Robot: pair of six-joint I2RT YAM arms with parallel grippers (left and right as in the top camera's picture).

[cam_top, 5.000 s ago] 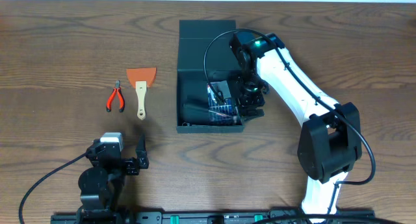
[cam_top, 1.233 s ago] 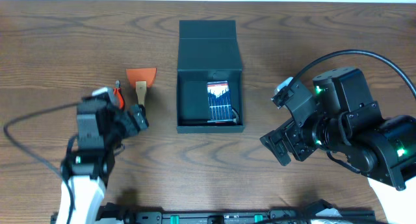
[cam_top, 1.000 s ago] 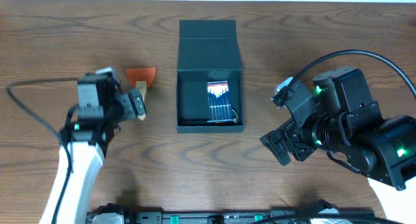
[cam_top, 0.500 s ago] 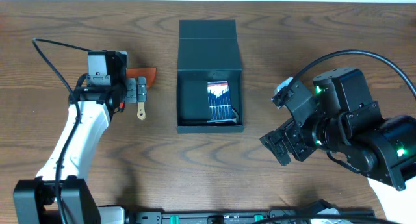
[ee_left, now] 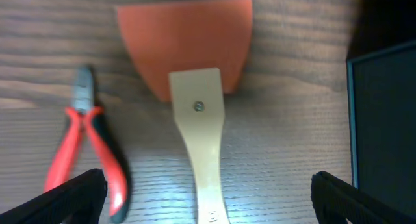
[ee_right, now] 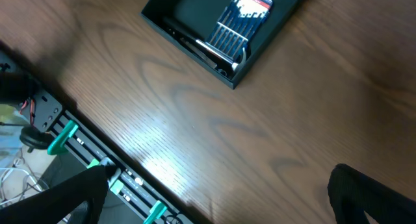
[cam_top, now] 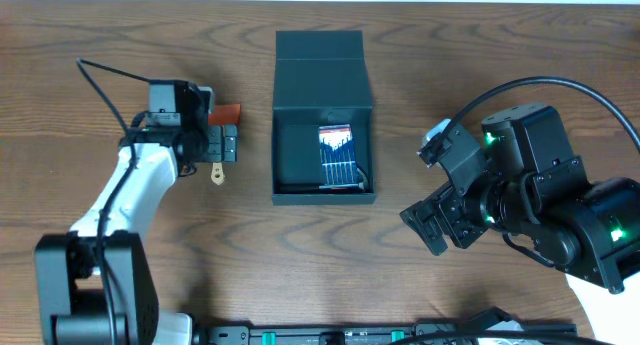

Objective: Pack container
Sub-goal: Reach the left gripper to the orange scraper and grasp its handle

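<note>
Brown wood-grain desk (cam_top: 120, 45), seen from overhead & both wrist cams. The container (cam_top: 322, 85), a dark teal-green box, sits mid-desk, open, its flap lid lying flat on the far side. Inside, the right half holds a carded pack (cam_top: 338, 155) of thin blue pieces w/ a red strip on top. The left half is mostly empty. Just left of the container lies a scraper (ee_left: 198, 120) w/ orange blade & pale wood handle, blade toward the far edge. Pliers (ee_left: 91, 152) w/ red grips lie further left of the container, beside the scraper, not touching it. The left tool (cam_top: 228, 145) hangs over the scraper, jaws wide, one finger each side of the handle in the wrist view, gripping nothing. It doesn't touch the desk. The right tool (cam_top: 428, 228) is well right of the container & nearer the robot base, jaws also wide, nothing btwn them. Its wrist cam looks down on the desk w/ the container at the top of view.
</note>
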